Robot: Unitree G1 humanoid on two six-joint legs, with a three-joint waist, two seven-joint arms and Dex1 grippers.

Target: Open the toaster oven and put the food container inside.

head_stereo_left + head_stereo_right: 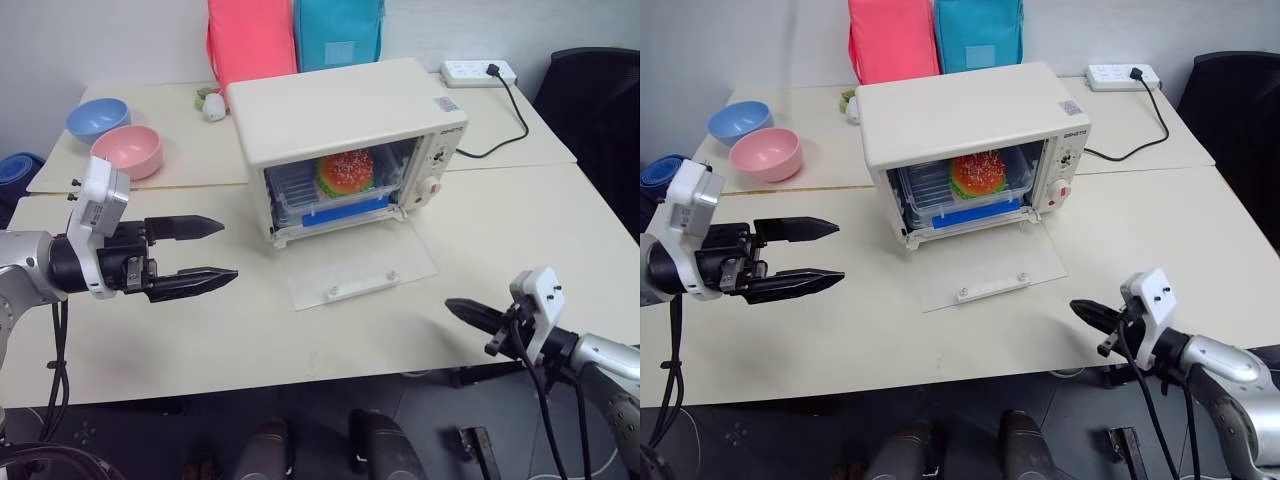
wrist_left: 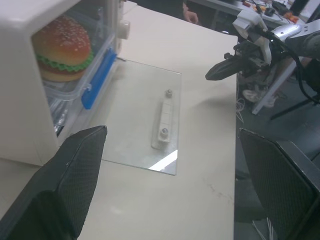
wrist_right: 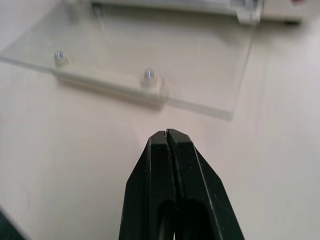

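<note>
Food container (image 1: 335, 190), a clear box with a blue clip on its near side and a toy burger (image 1: 346, 171) in it, sits inside the toaster oven (image 1: 345, 140), resting on the rack within the open cavity. That cream-white oven stands near the middle of the tabletop (image 1: 500, 250), its knobs on the right of the front face, and its glass door (image 1: 362, 265) lies folded down flat on the tabletop in front, the white bar handle (image 1: 360, 284) along its near edge. The left hand (image 1: 205, 254) hovers above the tabletop to the left of the door, well apart from the oven, its two black fingers spread wide with nothing between them and pointing right. The right hand (image 1: 462, 309) is at the near right, low over the tabletop just beyond the door's near right corner, fingers pressed together and holding nothing. Far left on the tabletop are a blue bowl (image 1: 98, 118) and a pink bowl (image 1: 127, 151) side by side. Behind the oven stand a pink bag (image 1: 250, 40) and a blue bag (image 1: 338, 32), and a white power strip (image 1: 478, 71) lies at the far right.
</note>
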